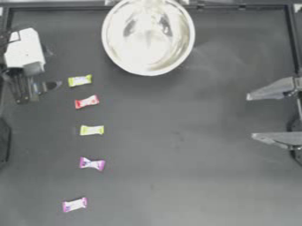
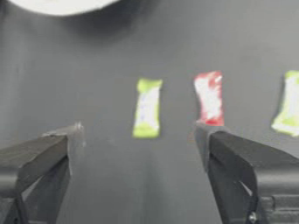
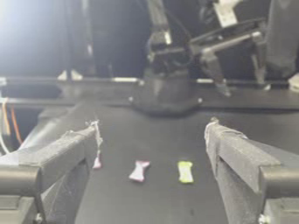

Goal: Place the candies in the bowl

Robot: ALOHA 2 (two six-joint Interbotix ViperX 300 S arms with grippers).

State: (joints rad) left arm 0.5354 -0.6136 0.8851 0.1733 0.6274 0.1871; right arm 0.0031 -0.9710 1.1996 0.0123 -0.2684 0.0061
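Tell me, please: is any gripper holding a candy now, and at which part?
Nothing is held. The left gripper is open near the yellow-green candy; the right gripper is open, far from the candies.

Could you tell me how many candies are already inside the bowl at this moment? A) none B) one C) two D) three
A: the bowl holds nothing, and all five candies lie on the table in a column, from the top yellow-green candy down to the lowest pink-purple candy.

Top view looks straight down; the left wrist view looks steeply down and the right one low across the table point(image 1: 194, 176), sharing candies point(image 2: 146, 108).
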